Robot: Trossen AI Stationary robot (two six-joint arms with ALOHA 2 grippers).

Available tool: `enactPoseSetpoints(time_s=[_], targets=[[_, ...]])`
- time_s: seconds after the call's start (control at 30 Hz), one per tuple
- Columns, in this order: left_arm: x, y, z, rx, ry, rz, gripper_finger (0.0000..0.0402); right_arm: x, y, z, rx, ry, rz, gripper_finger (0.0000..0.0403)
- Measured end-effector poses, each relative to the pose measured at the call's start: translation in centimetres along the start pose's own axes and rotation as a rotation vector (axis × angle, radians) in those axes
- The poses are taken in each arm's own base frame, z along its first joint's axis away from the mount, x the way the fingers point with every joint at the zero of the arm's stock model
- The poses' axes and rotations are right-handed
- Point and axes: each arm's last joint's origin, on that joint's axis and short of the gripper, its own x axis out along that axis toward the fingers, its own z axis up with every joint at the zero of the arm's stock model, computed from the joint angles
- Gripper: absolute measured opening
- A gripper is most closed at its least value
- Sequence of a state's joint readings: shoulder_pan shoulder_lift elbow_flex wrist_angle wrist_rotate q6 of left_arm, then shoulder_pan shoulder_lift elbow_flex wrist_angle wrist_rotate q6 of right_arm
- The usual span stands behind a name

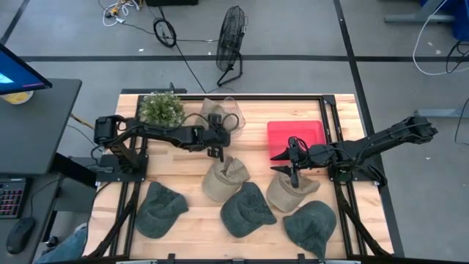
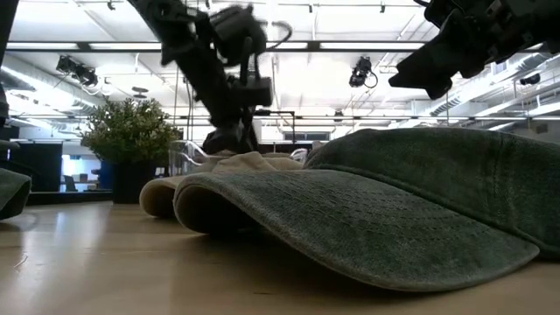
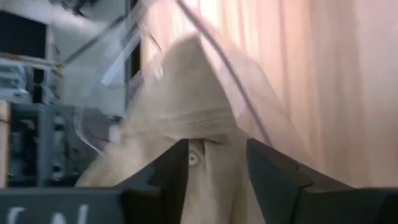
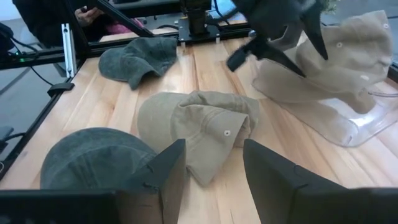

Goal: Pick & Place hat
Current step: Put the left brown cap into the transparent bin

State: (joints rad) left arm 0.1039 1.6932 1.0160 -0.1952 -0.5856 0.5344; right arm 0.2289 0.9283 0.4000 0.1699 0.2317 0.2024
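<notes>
Several caps lie on the wooden table. One tan hat [image 1: 212, 110] [image 4: 351, 59] sits on a clear plastic stand [image 4: 348, 127] near the far edge. My left gripper [image 1: 217, 147] [image 3: 216, 155] [image 4: 277, 59] is open right at this hat's near side, with the tan cloth [image 3: 186, 99] showing just beyond its fingertips. A second tan hat [image 1: 223, 180] [image 4: 199, 130] lies brim-down at mid-table. My right gripper [image 1: 289, 167] [image 4: 214, 162] [image 2: 429, 74] is open and hovers above a third tan hat [image 1: 293, 192], clear of it.
Three green hats lie along the near edge [image 1: 161, 209] [image 1: 248, 209] [image 1: 311, 227]. A red tray [image 1: 295, 136] sits at the far right, a potted plant [image 1: 161, 108] at the far left. Black frame rails [image 1: 330, 125] border the table's sides.
</notes>
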Motion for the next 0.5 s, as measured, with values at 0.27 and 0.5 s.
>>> enactPoseSetpoints(time_s=[0.27, 0.5], targets=[[-5.0, -0.9, 3.8, 0.008, 0.014, -0.075, 0.0198, 0.0, 0.0, 0.0, 0.025, -0.002, 0.001, 0.0167], [-9.0, -3.1, 4.8, 0.002, 0.033, -0.34, 0.0191, 0.3, 0.1, -0.1, 0.025, 0.003, 0.0, 0.0167]])
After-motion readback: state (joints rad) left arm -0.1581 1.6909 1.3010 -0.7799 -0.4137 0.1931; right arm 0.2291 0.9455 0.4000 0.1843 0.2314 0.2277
